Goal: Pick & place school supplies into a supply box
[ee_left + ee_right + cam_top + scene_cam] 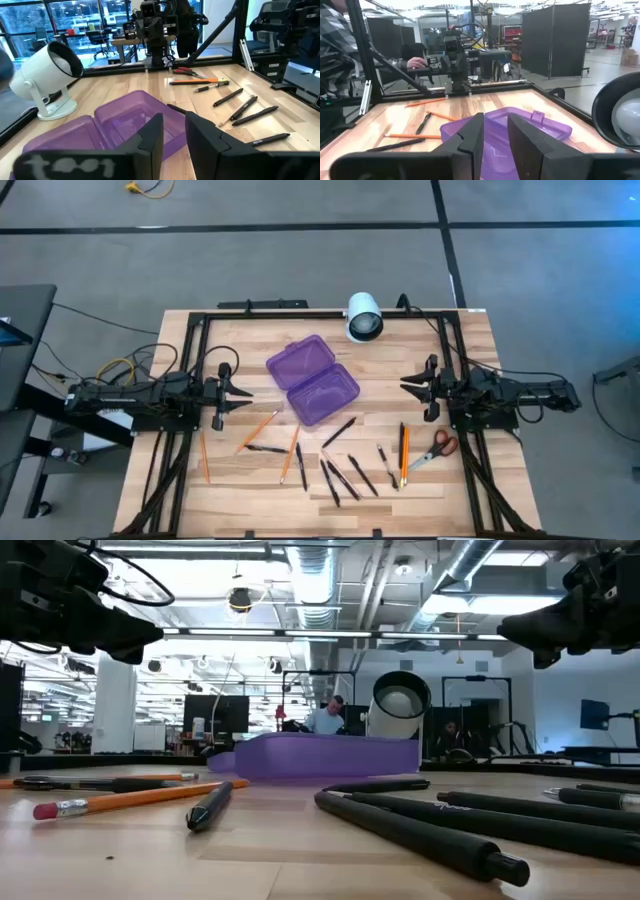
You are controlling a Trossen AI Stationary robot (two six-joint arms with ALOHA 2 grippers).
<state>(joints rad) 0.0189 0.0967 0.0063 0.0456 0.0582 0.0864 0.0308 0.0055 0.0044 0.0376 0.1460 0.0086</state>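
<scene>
Nearest the front edge of the tabletop [470, 340], black pens [340, 475] and orange pencils [257, 430] lie scattered, with scissors [437, 448] toward the right. Behind them the purple supply box [312, 379] sits open at centre. Left gripper [240, 393] and right gripper [408, 385] hover at either side, jaws slightly parted, holding nothing.

Both arms are matte black throughout, built of blocky segments on a black tube frame. The left arm [150, 398] carries black cables along its top, with a yellow cable looped near its base. The right arm [510, 396] is the same build, with thin black cabling at its outer end. The left claw [172, 137] has two flat, angular black fingers, and the right claw [494, 134] matches it. A blurred white marking shows on the left wrist housing.
</scene>
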